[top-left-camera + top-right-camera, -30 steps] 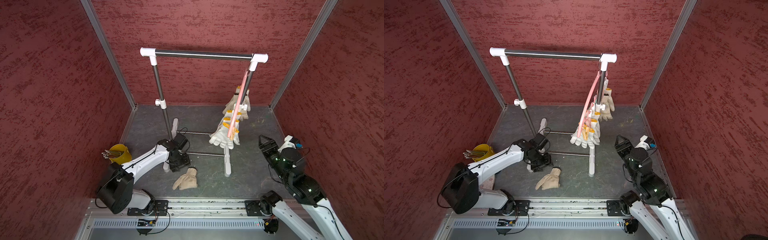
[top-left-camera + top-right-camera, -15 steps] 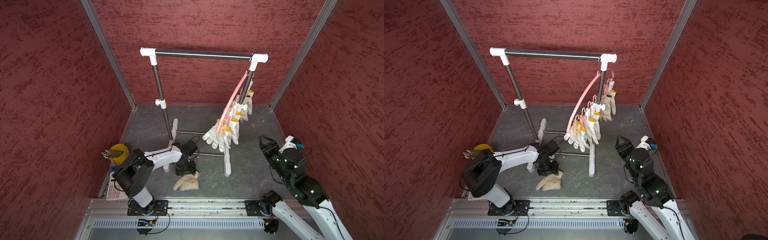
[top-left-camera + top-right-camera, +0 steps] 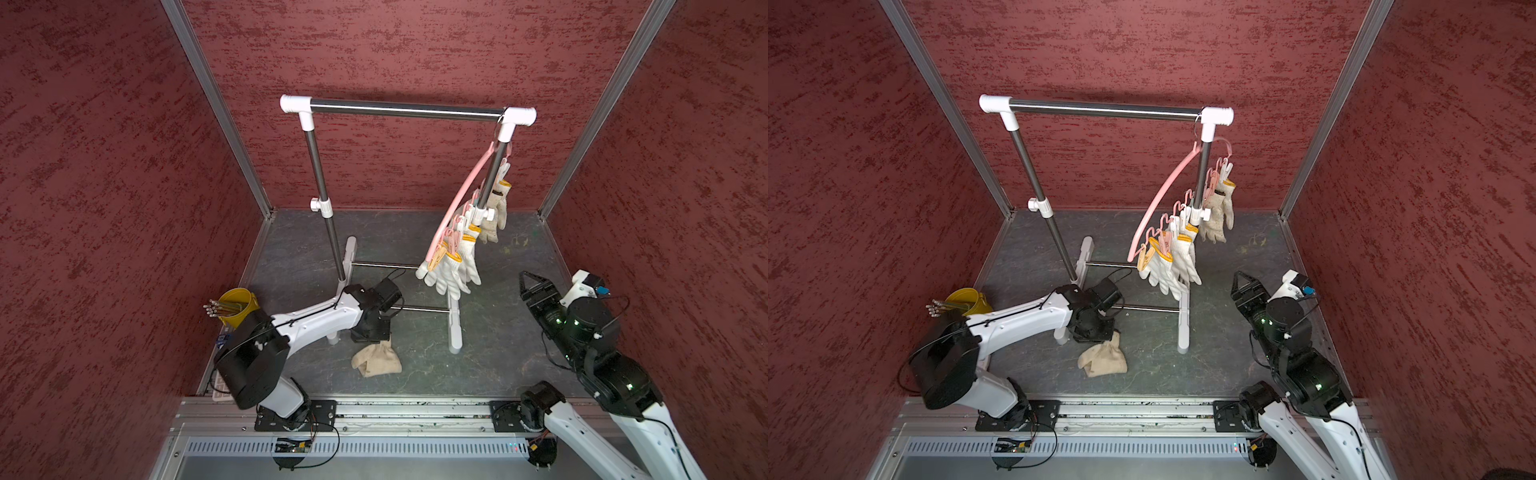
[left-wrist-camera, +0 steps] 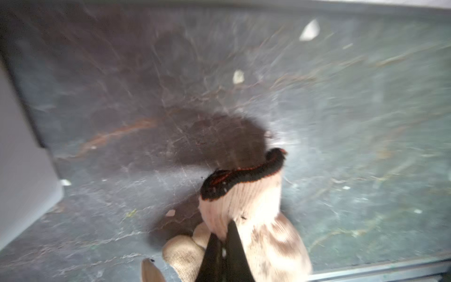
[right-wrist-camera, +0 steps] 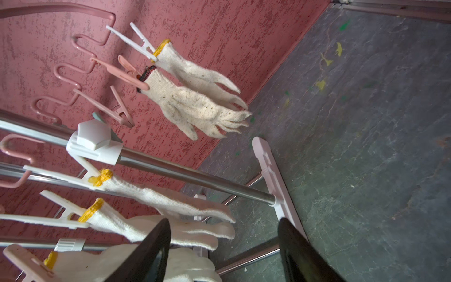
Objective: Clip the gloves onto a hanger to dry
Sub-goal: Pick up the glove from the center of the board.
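A dirty beige glove (image 3: 376, 359) (image 3: 1102, 361) lies on the dark floor near the front. My left gripper (image 3: 370, 337) (image 3: 1094, 334) points down onto its far end. In the left wrist view the left gripper (image 4: 223, 235) is shut on the glove (image 4: 256, 202) just below its black, red-trimmed cuff. The pink hanger (image 3: 465, 195) (image 3: 1163, 195) hangs from the rack's right end, with several pale gloves (image 3: 453, 270) (image 3: 1173, 266) clipped to it. My right gripper (image 3: 528, 282) (image 3: 1241, 282) (image 5: 223, 229) stands open to the right of them, holding nothing.
The steel garment rack (image 3: 399, 110) (image 3: 1104, 110) stands mid-floor, its white feet (image 3: 455, 328) and low crossbars close to my left gripper. A yellow cup (image 3: 239, 305) with sticks sits at the left wall. An empty pink clip (image 5: 117, 109) hangs on the hanger.
My left arm moved right and down onto the beige glove, and its jaws closed on it. The hanger with its gloves has swung. The right arm has stayed put.
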Controlling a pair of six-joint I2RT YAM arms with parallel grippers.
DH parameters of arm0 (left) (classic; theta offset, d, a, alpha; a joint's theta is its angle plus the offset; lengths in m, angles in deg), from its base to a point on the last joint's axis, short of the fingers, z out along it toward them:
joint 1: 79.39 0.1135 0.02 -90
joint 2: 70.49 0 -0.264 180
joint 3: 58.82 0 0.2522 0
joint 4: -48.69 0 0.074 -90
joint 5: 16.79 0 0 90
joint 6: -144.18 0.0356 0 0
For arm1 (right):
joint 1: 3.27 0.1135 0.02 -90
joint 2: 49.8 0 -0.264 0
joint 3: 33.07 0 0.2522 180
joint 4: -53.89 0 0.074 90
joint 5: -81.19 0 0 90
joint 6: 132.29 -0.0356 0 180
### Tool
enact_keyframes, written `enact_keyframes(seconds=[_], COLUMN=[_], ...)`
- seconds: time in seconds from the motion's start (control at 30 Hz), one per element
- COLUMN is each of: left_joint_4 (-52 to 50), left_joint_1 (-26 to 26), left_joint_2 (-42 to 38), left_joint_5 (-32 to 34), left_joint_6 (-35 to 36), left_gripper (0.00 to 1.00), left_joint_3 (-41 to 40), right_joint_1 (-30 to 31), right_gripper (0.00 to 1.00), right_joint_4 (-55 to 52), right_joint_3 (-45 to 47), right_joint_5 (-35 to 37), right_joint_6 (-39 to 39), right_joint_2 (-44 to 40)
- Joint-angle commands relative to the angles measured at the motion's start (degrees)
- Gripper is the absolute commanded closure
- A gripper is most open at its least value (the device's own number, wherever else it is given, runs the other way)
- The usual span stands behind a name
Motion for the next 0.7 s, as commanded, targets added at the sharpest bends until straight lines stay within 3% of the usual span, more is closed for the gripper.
enact_keyframes(seconds=[0.0, 0.13, 0.2, 0.47, 0.67], left_joint_4=[-0.4, 11.3, 15.2, 14.5, 13.7], left_joint_1=[-3.3, -5.0, -5.0, -4.8, -4.8], left_joint_2=[-13.6, -28.9, -33.4, -33.8, -29.6], left_joint_5=[7.8, 3.4, 1.2, -3.6, -9.4], left_joint_6=[0.7, 4.9, 6.5, 17.5, 26.2], left_gripper=[1.0, 1.0, 1.0, 1.0, 1.0], left_joint_3=[5.0, 3.6, 2.8, 8.1, 14.1], right_joint_1=[-0.2, -0.2, -0.2, -0.2, -0.2], right_gripper=[0.31, 0.35, 0.37, 0.39, 0.43], right_joint_4=[7.3, 20.3, 23.6, 19.6, 18.9], right_joint_3=[-1.7, 3.3, 5.2, 0.6, -5.4], right_joint_5=[-14.0, -37.2, -43.0, -40.2, -43.7], right_joint_6=[5.6, 4.3, 2.8, 8.0, 12.9], right_joint_2=[-0.4, -0.8, -1.5, 0.3, 6.2])
